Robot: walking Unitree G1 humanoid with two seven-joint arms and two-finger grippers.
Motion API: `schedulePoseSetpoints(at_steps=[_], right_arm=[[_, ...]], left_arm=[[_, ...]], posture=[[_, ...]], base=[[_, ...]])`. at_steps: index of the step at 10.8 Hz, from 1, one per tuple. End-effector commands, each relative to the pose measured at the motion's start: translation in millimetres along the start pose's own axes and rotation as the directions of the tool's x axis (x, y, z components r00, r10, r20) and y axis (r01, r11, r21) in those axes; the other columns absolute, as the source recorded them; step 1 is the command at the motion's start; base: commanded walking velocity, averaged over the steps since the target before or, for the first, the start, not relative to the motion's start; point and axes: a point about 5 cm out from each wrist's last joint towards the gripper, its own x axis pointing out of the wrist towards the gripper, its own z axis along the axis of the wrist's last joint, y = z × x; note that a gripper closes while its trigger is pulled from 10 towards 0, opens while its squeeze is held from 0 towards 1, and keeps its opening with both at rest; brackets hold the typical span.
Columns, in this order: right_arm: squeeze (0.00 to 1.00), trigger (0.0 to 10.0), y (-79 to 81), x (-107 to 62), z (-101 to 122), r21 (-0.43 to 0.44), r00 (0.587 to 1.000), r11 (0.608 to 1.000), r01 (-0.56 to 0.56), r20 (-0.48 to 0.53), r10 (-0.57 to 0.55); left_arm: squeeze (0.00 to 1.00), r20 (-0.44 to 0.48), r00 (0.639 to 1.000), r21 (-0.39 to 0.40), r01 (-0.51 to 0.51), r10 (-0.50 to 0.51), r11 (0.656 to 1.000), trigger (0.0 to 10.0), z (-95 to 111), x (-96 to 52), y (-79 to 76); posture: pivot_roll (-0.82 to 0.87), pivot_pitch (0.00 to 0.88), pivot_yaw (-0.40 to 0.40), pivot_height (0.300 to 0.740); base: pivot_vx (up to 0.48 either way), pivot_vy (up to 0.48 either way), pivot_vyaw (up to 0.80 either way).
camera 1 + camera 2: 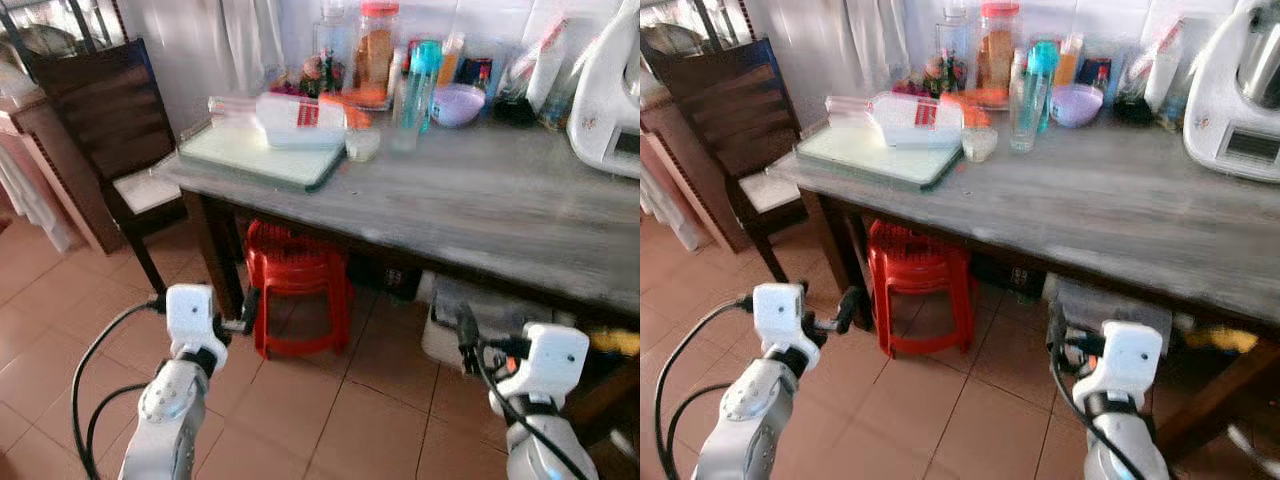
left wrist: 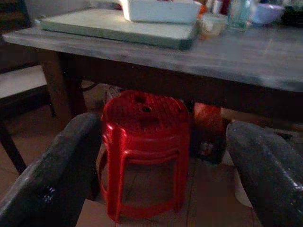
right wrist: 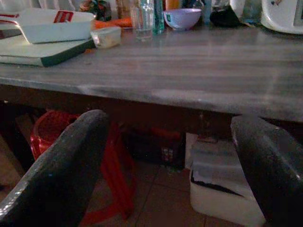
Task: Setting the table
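Note:
A grey wooden table (image 1: 480, 200) stands before me. On its left end lies a pale green board (image 1: 260, 155) with a white rectangular dish (image 1: 300, 120) on top. A small lidded tub (image 1: 362, 145), a clear glass (image 1: 405, 125), a teal bottle (image 1: 425, 70) and a purple bowl (image 1: 458, 103) stand behind. My left gripper (image 2: 165, 127) is open and empty, in front of the table, a little above the height of its top. In front of the table's front edge my right gripper (image 3: 170, 125) is open too, holding nothing.
A red plastic stool (image 1: 297, 285) sits under the table. A dark wooden chair (image 1: 110, 130) stands at the table's left end. A white appliance (image 1: 610, 90) occupies the back right corner, jars and bottles (image 1: 375, 50) line the wall, and a white box (image 1: 450, 320) lies under the table.

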Motion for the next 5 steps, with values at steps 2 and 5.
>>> schedulePoseSetpoints(at_steps=[2, 5], right_arm=[[0.00, 10.0, -2.2, -0.7, -4.5, 0.005, 1.000, 1.000, 0.003, -0.026, -0.003], [0.00, 10.0, -1.8, 0.7, -4.5, 0.015, 1.000, 1.000, 0.001, -0.031, 0.000]], left_arm=[[0.00, -0.015, 1.000, 0.005, 0.006, -0.006, 1.000, 10.0, -1.9, 1.7, -0.8], [0.00, -0.016, 1.000, 0.003, 0.008, -0.008, 1.000, 10.0, -1.8, 2.1, -1.3]], posture=[[-0.03, 0.000, 0.019, 0.740], [-0.02, 0.000, 0.017, 0.740]], base=[[-0.311, 0.000, -0.59], [-0.339, 0.000, 0.00]])
